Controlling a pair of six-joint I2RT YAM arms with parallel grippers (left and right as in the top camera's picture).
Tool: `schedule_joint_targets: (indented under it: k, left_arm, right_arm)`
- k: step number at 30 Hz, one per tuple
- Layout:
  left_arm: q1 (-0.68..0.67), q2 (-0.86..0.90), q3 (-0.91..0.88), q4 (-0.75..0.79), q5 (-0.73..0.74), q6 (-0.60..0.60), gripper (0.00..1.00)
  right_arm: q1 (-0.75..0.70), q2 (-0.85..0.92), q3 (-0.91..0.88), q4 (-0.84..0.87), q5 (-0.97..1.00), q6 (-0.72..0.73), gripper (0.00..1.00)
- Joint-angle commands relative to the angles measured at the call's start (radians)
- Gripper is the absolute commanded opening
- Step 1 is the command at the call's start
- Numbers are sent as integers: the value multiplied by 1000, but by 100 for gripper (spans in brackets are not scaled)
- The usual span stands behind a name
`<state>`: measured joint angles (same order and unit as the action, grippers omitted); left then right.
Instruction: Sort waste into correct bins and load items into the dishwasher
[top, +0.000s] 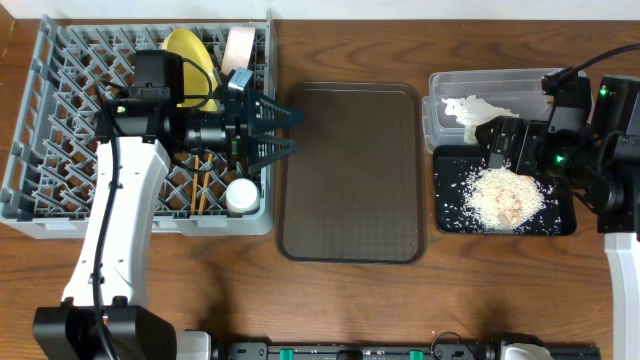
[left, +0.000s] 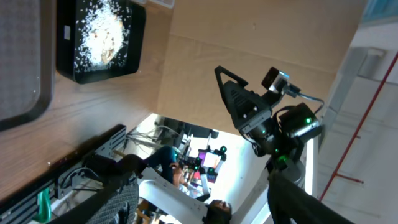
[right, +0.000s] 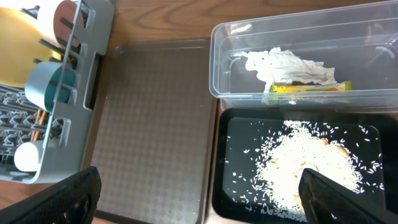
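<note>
nearest the robot's side of the desk (top: 350, 300), the small white cup (top: 241, 195) sits in the front right corner of the grey dish rack (top: 60, 120), and the 2 chopsticks (top: 199, 185) lie in the lattice just beside it. over on the right, the black tray (top: 450, 222) holds the rice crumbs (top: 505, 195), heaped in the middle with loose grains scattered round.

in the middle, the brown serving tray (top: 350, 170) shows nothing on it.

further back, the clear tub (top: 500, 80) has the crumpled napkin (right: 286, 65) inside, with the green-yellow wrapper (right: 311, 88) tucked under its edge. at the far side of the rack stand the yellow plate (top: 190, 55) and the white bowl (top: 238, 48) on edge, with the light blue bowl (right: 46, 84) by the right wall.

so by my reading this one's about wrapped up: all 3 kinds of waste are in bins, all 5 dish items are racked, and i see nothing loose to collect. what's left looks like backing the arms away.

now the poses. the left arm runs from its near base up across the rack, wrist rolled on its side, and the left gripper (top: 288, 132) points right over the rack's right wall toward the serving tray, fingers spread in a v and carrying nothing. the right gripper (top: 510, 150) hangs above the seam between tub and black tray, pointing left, fingers as wide as they go, also bare.
</note>
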<state>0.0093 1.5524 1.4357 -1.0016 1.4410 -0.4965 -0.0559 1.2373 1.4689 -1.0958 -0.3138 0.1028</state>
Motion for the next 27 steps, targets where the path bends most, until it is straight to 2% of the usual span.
schedule_joint_targets:
  k: [1, 2, 5, 10, 12, 15, 19, 21, 23, 27]
  left_arm:
    - [0, -11, 6, -2, -45, 9, 75]
    - [0, -11, 6, -2, -78, 9, 80]
    - [-3, -11, 6, -7, -270, 11, 81]
    - [-34, -10, 6, -9, -791, 24, 87]
    - [-47, -10, 6, 4, -942, 47, 87]
    - [-92, -11, 6, 27, -963, 307, 87]
    - [-170, -11, 6, 32, -966, 494, 89]
    - [-212, -13, 6, 32, -1022, 512, 90]
    - [-261, -21, 6, 19, -1144, 520, 91]
    - [-379, -70, 6, -26, -1457, 533, 91]
  right_arm:
    - [-3, 5, 1, 0, 3, 8, 99]
    - [-3, 5, 1, 0, 3, 8, 99]
    - [-3, 5, 1, -1, 3, 8, 99]
    - [-3, 5, 1, 0, 3, 8, 99]
    - [-3, 5, 1, 0, 3, 8, 99]
    - [-3, 5, 1, 0, 3, 8, 99]
    - [-3, 5, 1, -1, 3, 8, 99]
    - [-3, 5, 1, -1, 3, 8, 99]
    - [-3, 5, 1, -1, 3, 8, 99]
    - [-3, 5, 1, -1, 3, 8, 99]
